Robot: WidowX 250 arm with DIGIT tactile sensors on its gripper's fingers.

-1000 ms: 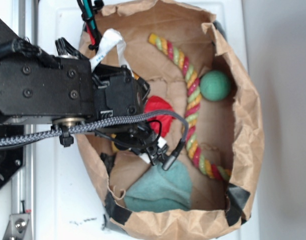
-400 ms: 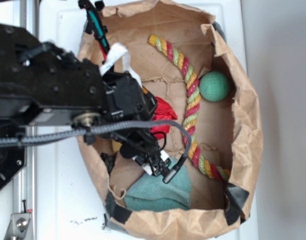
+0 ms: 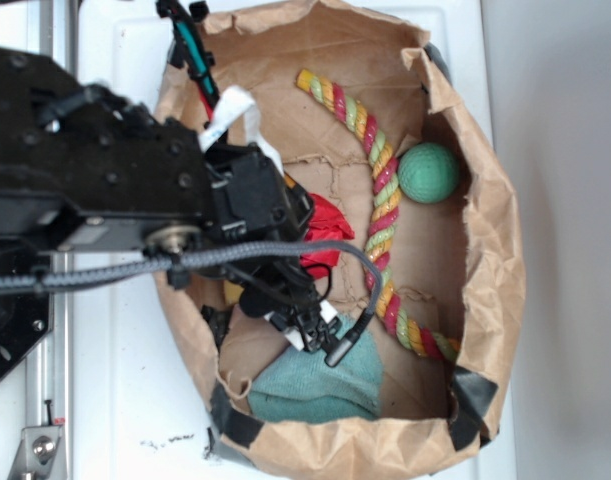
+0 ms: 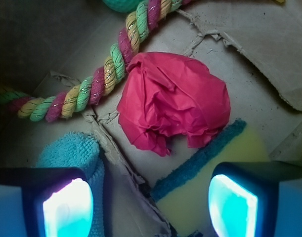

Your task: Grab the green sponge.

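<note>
- A crumpled brown paper bag [image 3: 485, 250] on the white desk [image 3: 115, 400] held everything.
- Inside lay a twisted multicolour rope [image 4: 101, 81], a fuzzy teal cloth [image 4: 74, 150], crinkled red paper [image 4: 173, 101] and a round green ball [image 3: 428, 172].
- The green sponge [image 4: 210, 163], yellow foam with a scouring strip, sat between the gripper [image 4: 151, 205]'s released jaws.

A white desk [image 3: 125, 400] carried an open brown paper bag [image 3: 485, 250] standing upright. On the bag's creased floor lay a multicoloured rope [image 3: 380, 215], a green ball [image 3: 428, 172], crumpled red paper [image 4: 173, 98], a teal cloth [image 3: 320, 385] and the green sponge [image 4: 210, 168].
</note>
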